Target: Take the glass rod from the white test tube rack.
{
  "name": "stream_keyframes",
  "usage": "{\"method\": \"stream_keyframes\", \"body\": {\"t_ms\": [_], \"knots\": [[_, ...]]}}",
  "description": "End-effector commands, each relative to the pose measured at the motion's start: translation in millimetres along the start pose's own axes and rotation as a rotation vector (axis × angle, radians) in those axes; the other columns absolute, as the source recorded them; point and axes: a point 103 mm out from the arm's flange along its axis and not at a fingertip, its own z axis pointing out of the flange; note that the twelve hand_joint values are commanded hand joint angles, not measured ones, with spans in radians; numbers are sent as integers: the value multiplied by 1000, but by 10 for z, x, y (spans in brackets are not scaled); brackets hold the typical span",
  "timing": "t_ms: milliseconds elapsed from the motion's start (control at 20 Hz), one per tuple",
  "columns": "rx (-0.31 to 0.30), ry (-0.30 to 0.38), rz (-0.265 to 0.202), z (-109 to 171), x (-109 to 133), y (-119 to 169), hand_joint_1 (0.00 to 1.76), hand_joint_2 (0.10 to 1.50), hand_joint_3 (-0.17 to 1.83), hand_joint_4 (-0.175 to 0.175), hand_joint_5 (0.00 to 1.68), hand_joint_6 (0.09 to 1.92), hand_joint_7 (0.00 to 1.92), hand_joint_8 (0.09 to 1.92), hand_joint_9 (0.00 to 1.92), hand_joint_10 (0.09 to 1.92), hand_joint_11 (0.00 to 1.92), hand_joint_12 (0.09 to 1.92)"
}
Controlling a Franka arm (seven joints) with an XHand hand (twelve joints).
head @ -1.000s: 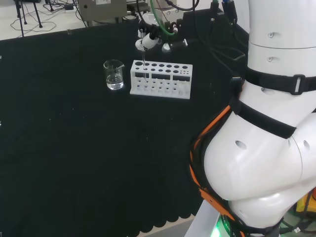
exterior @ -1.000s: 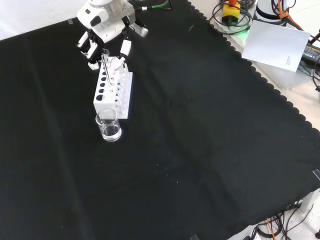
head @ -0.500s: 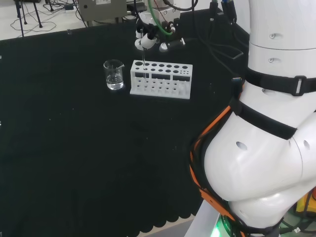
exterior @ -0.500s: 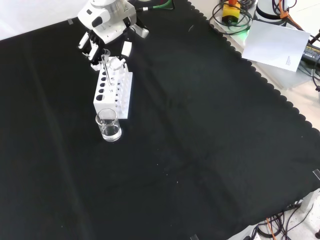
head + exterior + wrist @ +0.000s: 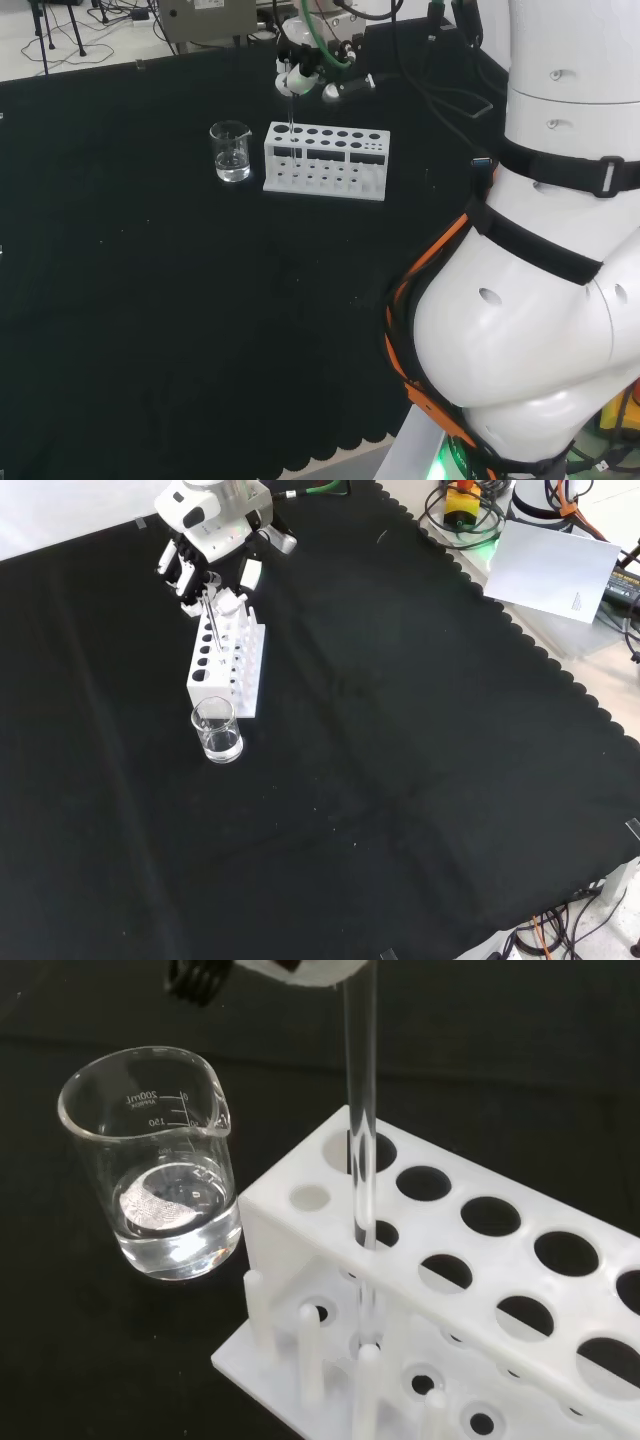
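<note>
1. Worktop: a bench under black cloth, carrying a white test tube rack and a clear beaker.
2. Rack: in the head view it lies lengthwise from 9 to 3 o'clock; the beaker stands just beside its 9 o'clock end, apart from it. In the front view the beaker is at the rack's 6 o'clock end.
3. Beaker, wrist view: holds a shallow layer of clear liquid.
4. Glass rod: stands nearly upright in a hole of the rack's top plate, the second from the end nearest the beaker. Its lower part passes down through the rack toward the base plate; whether the tip touches the base cannot be told.
5. Hand: sits at the rack's 12 o'clock end in the front view, over the rod. In the head view the hand is at the rod's 12 o'clock. Its fingers are curled about the rod's upper end, pinching it.
</note>
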Motion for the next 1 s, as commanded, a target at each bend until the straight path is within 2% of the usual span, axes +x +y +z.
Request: {"method": "stream_keyframes", "body": {"t_ms": [50, 200, 300, 350, 400, 500, 750, 850, 1000], "knots": [[-8, 0, -14, -76, 73, 27, 1012, 798, 667, -175, 799, 853, 1239, 974, 1474, 986, 645, 1328], [-15, 4, -18, -78, 79, 20, 1017, 798, 670, -175, 803, 853, 1242, 973, 1477, 985, 650, 1327], [-18, -32, 15, -79, 82, 20, 1026, 790, 682, -175, 812, 852, 1248, 968, 1494, 967, 662, 1319], [-29, -50, 23, -86, 97, 25, 1067, 860, 554, -175, 853, 945, 1258, 965, 1511, 950, 679, 1314], [-45, -66, 29, -97, 112, 26, 1143, 916, 424, -175, 899, 986, 1177, 987, 1523, 934, 707, 1296], [-79, -83, 38, -125, 123, 19, 1235, 950, 305, -175, 974, 974, 1092, 987, 1531, 930, 797, 1243], [-152, -86, 41, -273, 141, 1, 1283, 733, 691, -175, 1048, 1026, 1103, 1047, 1546, 990, 995, 1106], [-174, -87, 35, -359, 176, -15, 1282, 786, 619, -175, 997, 929, 1108, 1147, 1555, 999, 1036, 1053], [-187, -78, 30, -493, 233, -56, 1288, 817, 538, -175, 1020, 783, 1133, 1147, 1567, 970, 1074, 981]]}}
